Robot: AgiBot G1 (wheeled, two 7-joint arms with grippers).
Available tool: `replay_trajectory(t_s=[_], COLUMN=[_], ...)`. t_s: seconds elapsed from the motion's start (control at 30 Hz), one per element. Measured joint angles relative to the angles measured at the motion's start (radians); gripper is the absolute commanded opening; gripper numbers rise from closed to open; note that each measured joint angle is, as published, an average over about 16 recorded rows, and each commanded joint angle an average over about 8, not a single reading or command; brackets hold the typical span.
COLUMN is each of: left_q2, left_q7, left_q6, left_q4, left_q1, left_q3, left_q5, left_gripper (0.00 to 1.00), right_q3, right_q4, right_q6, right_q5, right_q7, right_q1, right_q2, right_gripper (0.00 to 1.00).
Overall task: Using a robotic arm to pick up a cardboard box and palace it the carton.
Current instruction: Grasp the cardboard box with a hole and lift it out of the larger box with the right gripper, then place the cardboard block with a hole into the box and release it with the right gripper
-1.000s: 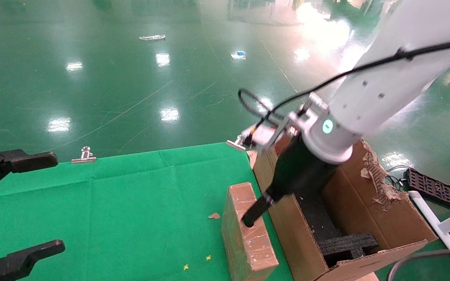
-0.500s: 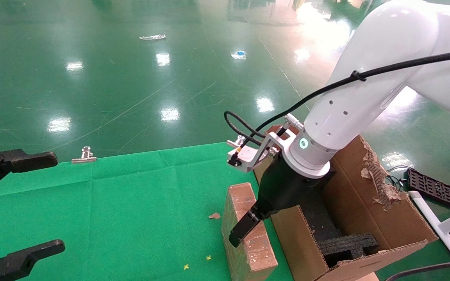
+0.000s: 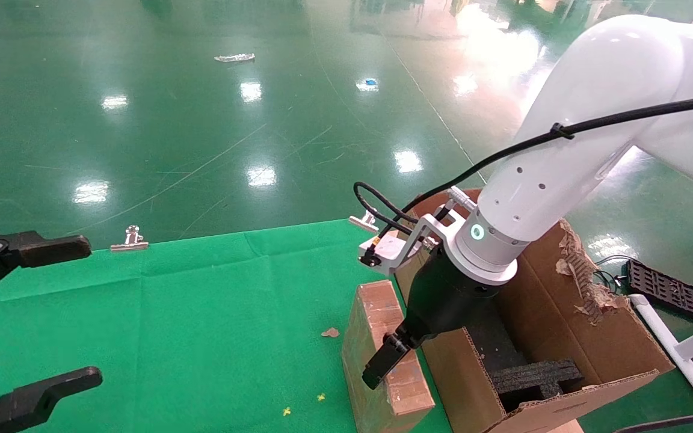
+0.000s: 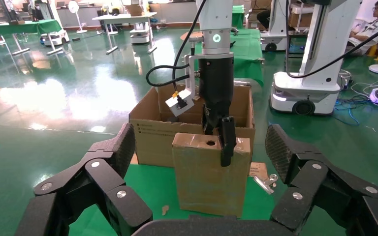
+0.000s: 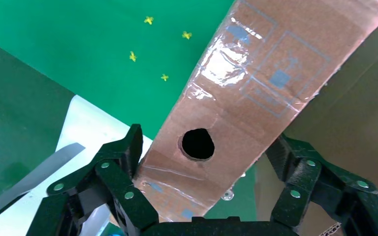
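Now my right gripper (image 5: 204, 162) straddles the cardboard box (image 3: 382, 355), fingers spread beside its stiff, probably light walls; tape looks slick, so I'd squeeze bare cardboard

The robotic arm (image 3: 569, 162) is cased in glossy white plastic, and its right gripper (image 3: 394, 349) is finished in matt black, with fingers (image 5: 120, 167) marked by small metal rivets. The cardboard box (image 3: 382, 355) is made of plain brown card, overlaid with shiny clear tape on its top face. The carton (image 3: 587, 337) is formed of rough corrugated board with a ragged torn edge. The desk (image 3: 172, 319) is covered in matt green cloth. The floor (image 3: 202, 120) is seen as a glossy green surface.
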Motion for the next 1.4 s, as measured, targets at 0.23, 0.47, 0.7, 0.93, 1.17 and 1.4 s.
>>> replay_trajectory(t_s=[0.23, 0.47, 0.7, 0.93, 1.17, 1.4], left_q2=[0.0, 0.0, -0.001, -0.001, -0.001, -0.001], left_q7=[0.0, 0.0, 0.001, 0.001, 0.001, 0.001], left_q6=[0.0, 0.0, -0.001, -0.001, -0.001, -0.001], left_q4=[0.0, 0.0, 0.0, 0.0, 0.0, 0.0], left_q1=[0.0, 0.0, 0.0, 0.0, 0.0, -0.001], left_q3=[0.0, 0.001, 0.001, 0.002, 0.002, 0.003], left_q5=[0.0, -0.001, -0.001, -0.001, -0.002, -0.002], left_gripper=[0.0, 0.0, 0.0, 0.0, 0.0, 0.0], right_q3=[-0.003, -0.003, 0.024, 0.116, 0.214, 0.231], right_q4=[0.007, 0.015, 0.036, 0.046, -0.009, -0.108], right_q6=[0.003, 0.01, 0.039, 0.13, 0.207, 0.181], right_q5=[-0.002, -0.006, -0.003, 0.019, 0.009, -0.085], right_q7=[0.0, -0.003, -0.049, -0.217, -0.415, -0.497], right_q1=[-0.006, -0.006, 0.021, 0.091, 0.192, 0.274], right_q2=[0.014, 0.027, 0.064, 0.169, 0.305, 0.402], right_gripper=[0.0, 0.0, 0.0, 0.0, 0.0, 0.0])
